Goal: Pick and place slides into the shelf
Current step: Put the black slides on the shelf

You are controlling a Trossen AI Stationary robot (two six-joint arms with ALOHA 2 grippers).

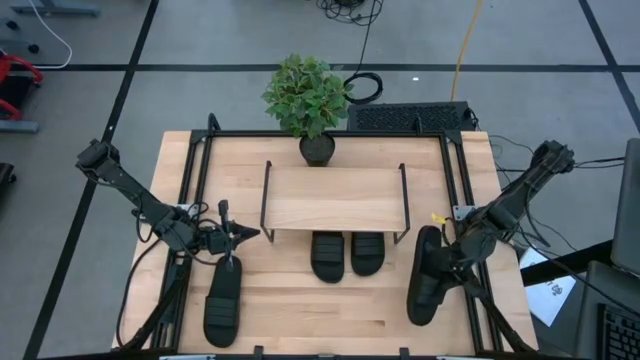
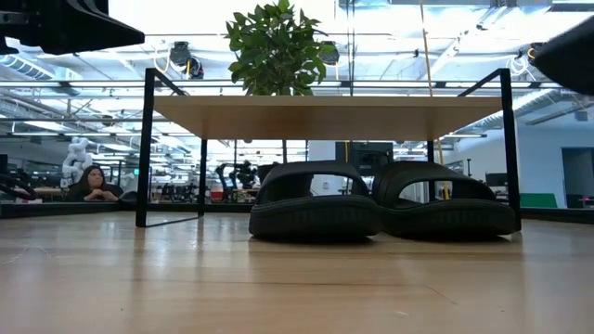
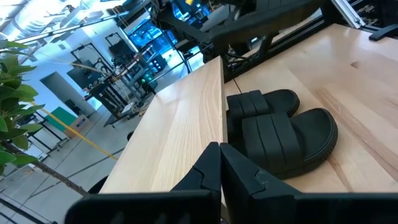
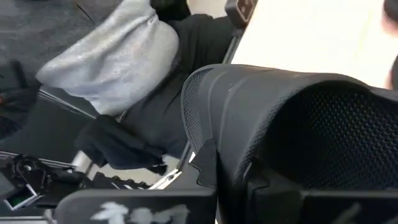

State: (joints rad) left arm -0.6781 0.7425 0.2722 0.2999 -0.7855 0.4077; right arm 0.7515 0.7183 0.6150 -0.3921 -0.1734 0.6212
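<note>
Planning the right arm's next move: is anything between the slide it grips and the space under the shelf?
Partly. The right gripper is shut on the right slide. Two slides already fill the middle under the shelf; the gap beside its left legs looks open.

The floor [image 1: 200,40] is grey with dark lines crossing it. A potted plant [image 1: 308,98] stands at the far edge of the light wood tabletop [image 1: 300,310]. Cables [image 1: 350,10] lie on the floor behind it. In the low view the room is wide and bright, with ceiling lights [image 2: 390,46], and a person [image 2: 93,184] sits far back.
</note>
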